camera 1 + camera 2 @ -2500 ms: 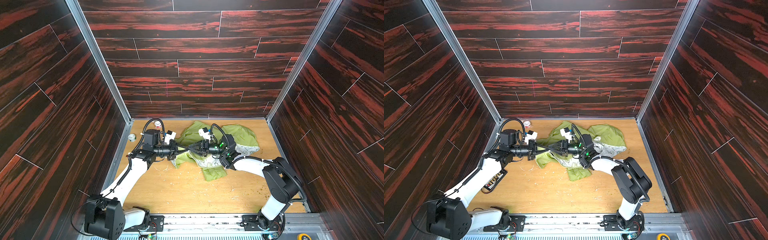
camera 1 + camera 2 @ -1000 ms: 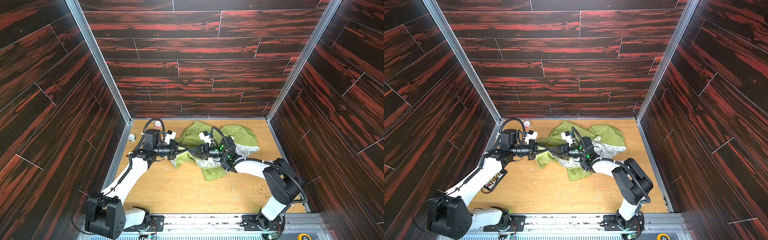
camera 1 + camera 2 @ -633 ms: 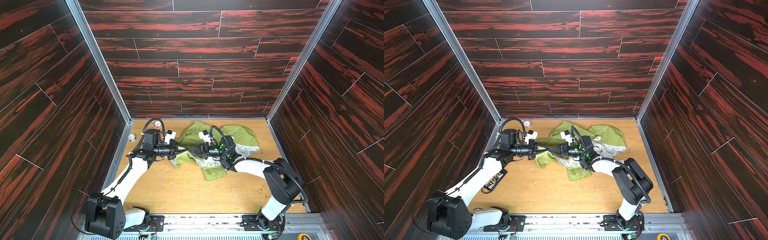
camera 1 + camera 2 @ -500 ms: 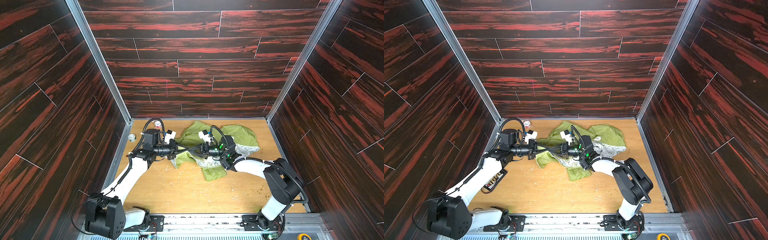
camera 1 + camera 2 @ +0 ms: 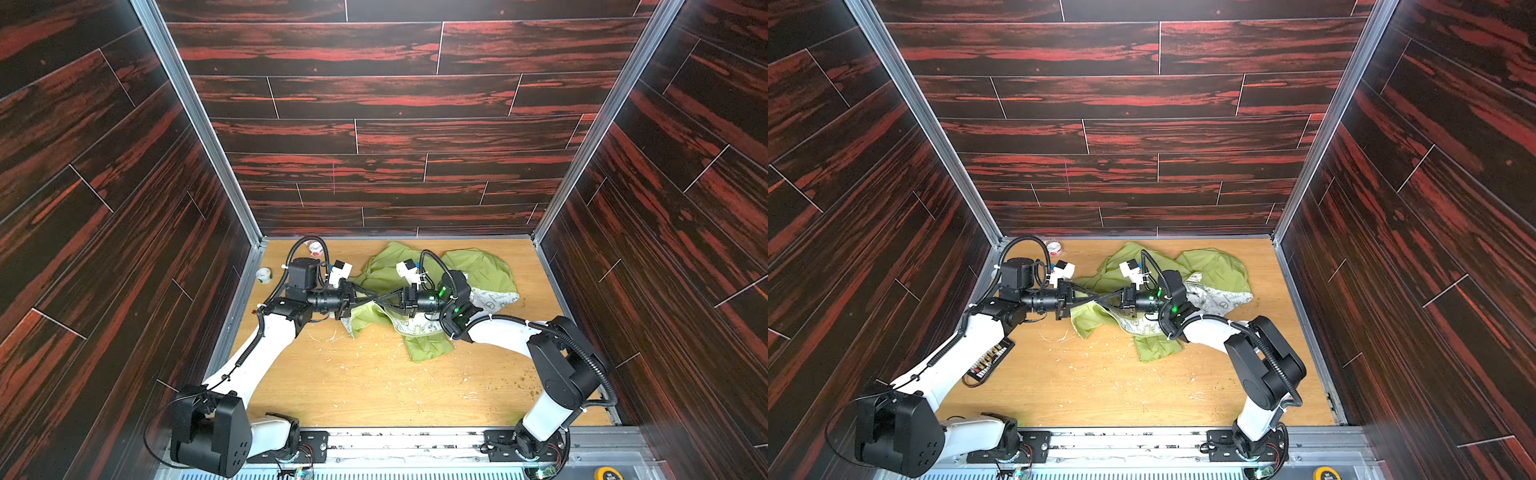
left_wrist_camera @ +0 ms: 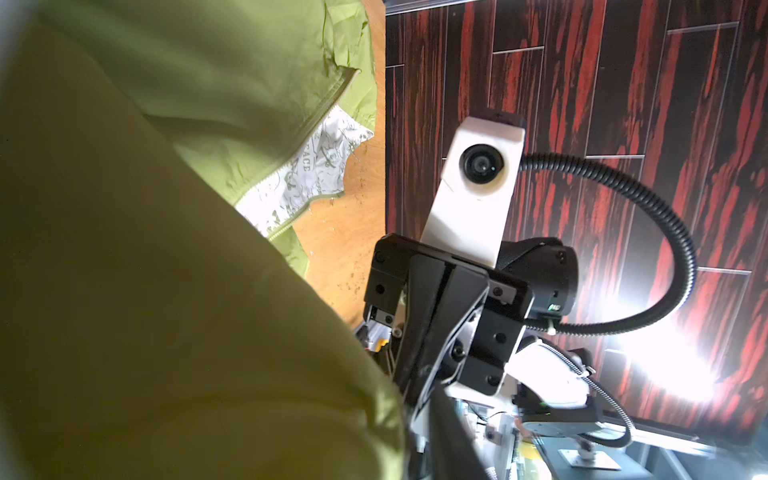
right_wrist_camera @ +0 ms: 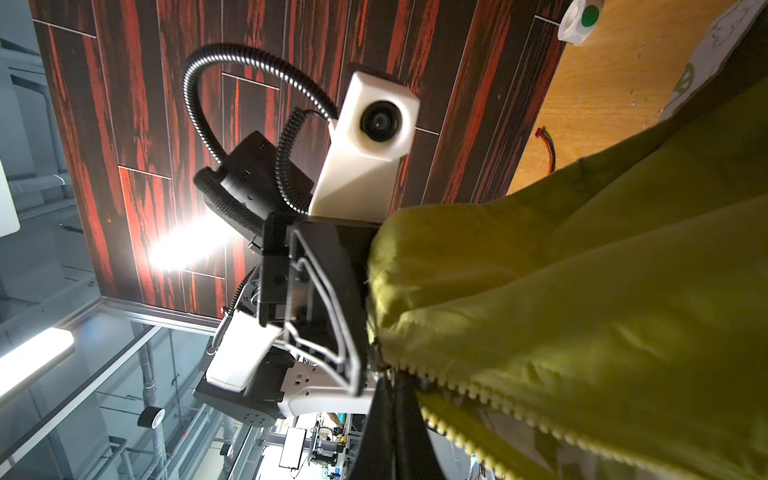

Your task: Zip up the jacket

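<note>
Barely anything had shifted since the earlier frames: our left gripper (image 5: 371, 297) and right gripper (image 5: 379, 297) met tip to tip. The right one was pinched shut, seemingly on the zipper (image 7: 478, 395) of the jacket (image 5: 478, 270), which lay bunched beneath and behind it. We couldn't tell how wide the left stood, as fabric partly hid it.

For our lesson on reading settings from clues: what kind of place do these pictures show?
Probably a robotics lab test cell: two robot arms mounted on a metal rail, a wooden tabletop boxed in by dark wood-pattern panels, and a green jacket between them.
</note>
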`<action>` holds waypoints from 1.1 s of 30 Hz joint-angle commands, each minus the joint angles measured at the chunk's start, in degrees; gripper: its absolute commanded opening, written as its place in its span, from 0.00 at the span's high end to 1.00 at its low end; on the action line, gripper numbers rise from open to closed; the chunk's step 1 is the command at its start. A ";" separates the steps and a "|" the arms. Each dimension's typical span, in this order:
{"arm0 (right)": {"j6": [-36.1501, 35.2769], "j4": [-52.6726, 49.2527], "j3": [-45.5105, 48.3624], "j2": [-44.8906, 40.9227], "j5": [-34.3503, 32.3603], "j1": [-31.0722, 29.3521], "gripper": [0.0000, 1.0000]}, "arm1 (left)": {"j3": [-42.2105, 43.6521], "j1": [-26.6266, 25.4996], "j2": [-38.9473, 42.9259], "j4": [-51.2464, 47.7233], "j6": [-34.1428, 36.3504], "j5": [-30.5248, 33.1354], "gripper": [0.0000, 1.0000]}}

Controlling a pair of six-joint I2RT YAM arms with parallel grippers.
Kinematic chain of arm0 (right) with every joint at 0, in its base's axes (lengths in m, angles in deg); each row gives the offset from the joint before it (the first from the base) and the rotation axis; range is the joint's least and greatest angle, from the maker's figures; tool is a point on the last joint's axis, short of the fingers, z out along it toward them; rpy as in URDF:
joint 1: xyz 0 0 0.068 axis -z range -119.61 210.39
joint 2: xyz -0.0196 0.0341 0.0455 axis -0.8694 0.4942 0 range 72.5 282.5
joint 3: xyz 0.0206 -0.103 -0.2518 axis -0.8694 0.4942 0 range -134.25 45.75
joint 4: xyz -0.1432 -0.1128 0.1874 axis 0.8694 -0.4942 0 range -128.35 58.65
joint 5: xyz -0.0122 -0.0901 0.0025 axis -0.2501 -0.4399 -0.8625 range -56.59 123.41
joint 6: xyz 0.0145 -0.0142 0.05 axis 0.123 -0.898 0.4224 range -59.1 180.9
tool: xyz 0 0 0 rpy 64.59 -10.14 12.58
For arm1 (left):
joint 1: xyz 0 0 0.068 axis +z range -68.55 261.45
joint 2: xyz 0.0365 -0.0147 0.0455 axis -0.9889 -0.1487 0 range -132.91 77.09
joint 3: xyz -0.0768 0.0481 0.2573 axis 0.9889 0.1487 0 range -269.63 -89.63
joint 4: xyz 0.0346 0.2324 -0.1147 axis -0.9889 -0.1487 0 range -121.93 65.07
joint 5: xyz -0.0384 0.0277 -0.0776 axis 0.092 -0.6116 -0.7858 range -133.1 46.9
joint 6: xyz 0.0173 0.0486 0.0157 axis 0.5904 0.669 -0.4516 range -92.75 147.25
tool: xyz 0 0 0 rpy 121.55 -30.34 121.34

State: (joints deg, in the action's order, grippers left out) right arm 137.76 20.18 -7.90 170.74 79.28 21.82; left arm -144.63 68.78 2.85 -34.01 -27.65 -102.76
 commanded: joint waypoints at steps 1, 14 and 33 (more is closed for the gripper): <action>-0.85 -2.28 -1.57 -1.92 -0.60 -0.24 1.00 | -2.33 -0.19 0.60 -3.31 2.70 0.34 0.62; -10.00 -23.02 -4.39 -6.38 -4.40 -0.20 1.00 | -0.15 2.97 5.91 -5.23 3.59 4.55 0.57; -10.61 -26.04 -6.62 -5.95 -4.99 -0.26 1.00 | 4.12 3.89 9.47 -6.34 3.57 2.59 0.59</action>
State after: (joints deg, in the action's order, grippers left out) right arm 127.47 -5.87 -12.62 166.37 74.71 21.78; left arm -140.69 72.69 12.21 -40.04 -25.05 -99.57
